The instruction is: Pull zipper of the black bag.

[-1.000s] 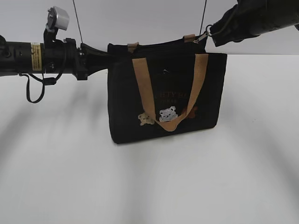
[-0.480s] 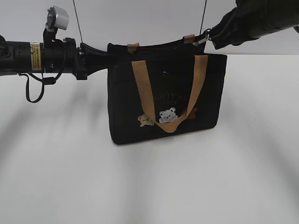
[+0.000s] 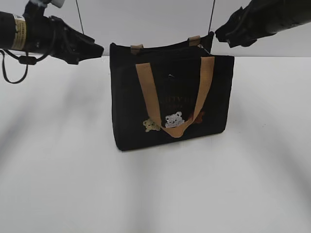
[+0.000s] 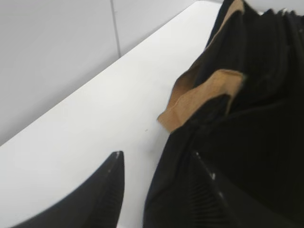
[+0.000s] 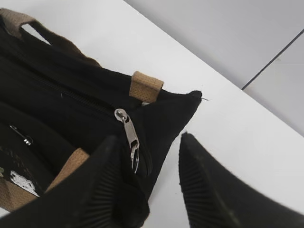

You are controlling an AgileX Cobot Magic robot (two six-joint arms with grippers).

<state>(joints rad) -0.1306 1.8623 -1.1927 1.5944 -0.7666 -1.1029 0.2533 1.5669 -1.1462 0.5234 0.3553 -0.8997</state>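
Observation:
The black bag (image 3: pixel 127 107) stands upright on the white table, its tan handles hanging over its front. The zipper (image 5: pixel 129 136), a silver pull with a small ring, hangs loose at the right end of the bag's (image 5: pixel 57 80) top seam. My right gripper (image 5: pixel 148 138) is open, and the bag's right corner and the pull lie just beyond its fingertips, ungripped. In the exterior view this gripper (image 3: pixel 219 34) hovers just above and to the right of that corner. My left gripper (image 3: pixel 98 49) is open and empty, up and to the left of the bag. In its wrist view the fingers (image 4: pixel 156 159) are beside the bag's (image 4: pixel 256 118) left end.
The white table (image 3: pixel 155 194) extends all round the bag. A pale wall (image 3: pixel 155 19) rises close behind it. The tan front handle (image 3: pixel 146 87) loops down over three small bear patches (image 3: pixel 173 120). Thin cables hang behind the bag.
My left gripper let go of the bag's left end and rose up and to the left. My right gripper released the zipper ring and opened; the pull dropped.

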